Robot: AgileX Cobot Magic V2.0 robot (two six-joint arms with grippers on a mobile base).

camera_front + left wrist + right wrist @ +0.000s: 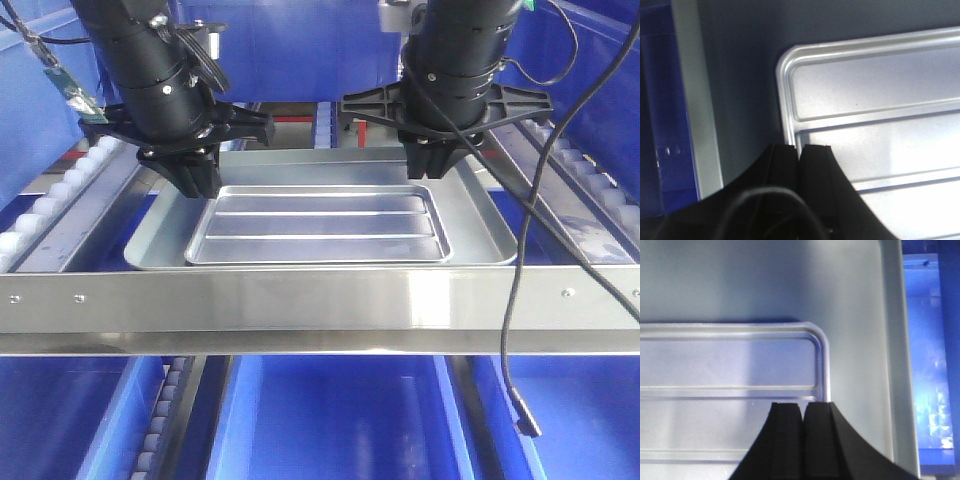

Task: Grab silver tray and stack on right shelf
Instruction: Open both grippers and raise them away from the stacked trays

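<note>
Nearest is the shelf's front bar (320, 300), two screws at each end. Behind it the silver tray (320, 225) lies inside a larger grey tray (480, 215), long axis running left-right. The left hand (799, 150) and right hand (801, 407) sit at opposite short ends, each closed but not gripping the tray's rim; their undersides are hidden, so contact is unclear.

Both arms crowd the silver tray (320, 225) ends; larger grey tray (480, 215) floor lies bare around it; front bar (320, 300) blocks nearside
</note>
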